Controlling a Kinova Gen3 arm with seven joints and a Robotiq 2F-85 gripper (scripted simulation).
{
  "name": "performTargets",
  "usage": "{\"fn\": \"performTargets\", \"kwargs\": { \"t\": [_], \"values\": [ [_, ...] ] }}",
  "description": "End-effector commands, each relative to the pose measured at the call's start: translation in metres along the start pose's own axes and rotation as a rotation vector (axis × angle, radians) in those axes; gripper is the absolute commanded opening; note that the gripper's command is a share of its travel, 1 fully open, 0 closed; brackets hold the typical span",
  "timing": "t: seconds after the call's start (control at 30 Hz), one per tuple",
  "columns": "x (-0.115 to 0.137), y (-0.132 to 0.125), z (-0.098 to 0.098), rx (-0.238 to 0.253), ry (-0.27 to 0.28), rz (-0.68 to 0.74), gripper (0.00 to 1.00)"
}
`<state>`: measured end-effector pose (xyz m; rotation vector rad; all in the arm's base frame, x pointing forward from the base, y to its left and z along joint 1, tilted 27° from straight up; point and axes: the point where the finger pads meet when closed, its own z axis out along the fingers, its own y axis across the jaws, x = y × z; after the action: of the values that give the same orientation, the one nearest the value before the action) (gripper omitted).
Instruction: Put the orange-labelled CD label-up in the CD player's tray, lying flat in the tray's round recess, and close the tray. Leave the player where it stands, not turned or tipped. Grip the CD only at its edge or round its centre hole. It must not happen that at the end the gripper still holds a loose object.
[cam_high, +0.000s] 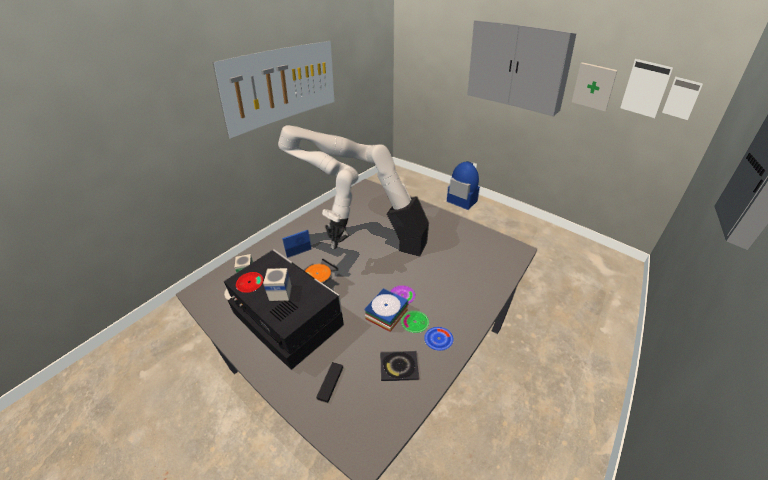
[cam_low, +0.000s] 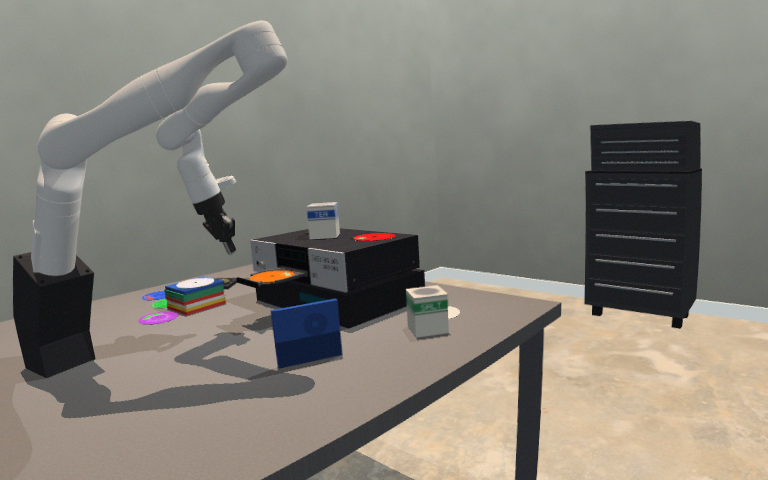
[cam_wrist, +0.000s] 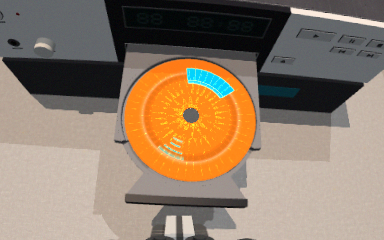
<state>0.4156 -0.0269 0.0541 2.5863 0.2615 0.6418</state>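
The orange-labelled CD (cam_wrist: 190, 118) lies label-up and flat in the round recess of the open grey tray (cam_wrist: 187, 187), which sticks out of the black CD player (cam_high: 283, 316). The CD also shows in the top view (cam_high: 317, 272) and the exterior view (cam_low: 275, 276). My gripper (cam_low: 228, 245) (cam_high: 335, 243) is shut and empty. It hangs in the air in front of the tray's outer end, above tray height, and points down at it. In the wrist view the fingertips (cam_wrist: 179, 231) show just below the tray's front edge.
A TEA box (cam_low: 323, 219) and a red CD (cam_low: 373, 236) sit on the player. A blue CD case (cam_low: 306, 332) and a SALT box (cam_low: 427, 310) stand near the player. A stack of cases (cam_high: 386, 309), loose CDs (cam_high: 438, 337) and a remote (cam_high: 329, 381) lie further off.
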Motion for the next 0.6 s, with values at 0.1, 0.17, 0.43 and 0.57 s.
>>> {"fn": "performTargets", "kwargs": {
  "t": [0.1, 0.17, 0.43, 0.57],
  "values": [
    [-0.0057, 0.0080, 0.0016, 0.011, 0.003, 0.040, 0.10],
    [-0.0065, 0.0085, 0.0018, 0.015, 0.005, 0.047, 0.10],
    [-0.0077, 0.0093, 0.0020, 0.021, 0.007, 0.058, 0.10],
    [-0.0078, 0.0094, 0.0020, 0.021, 0.007, 0.059, 0.10]
  ]
}}
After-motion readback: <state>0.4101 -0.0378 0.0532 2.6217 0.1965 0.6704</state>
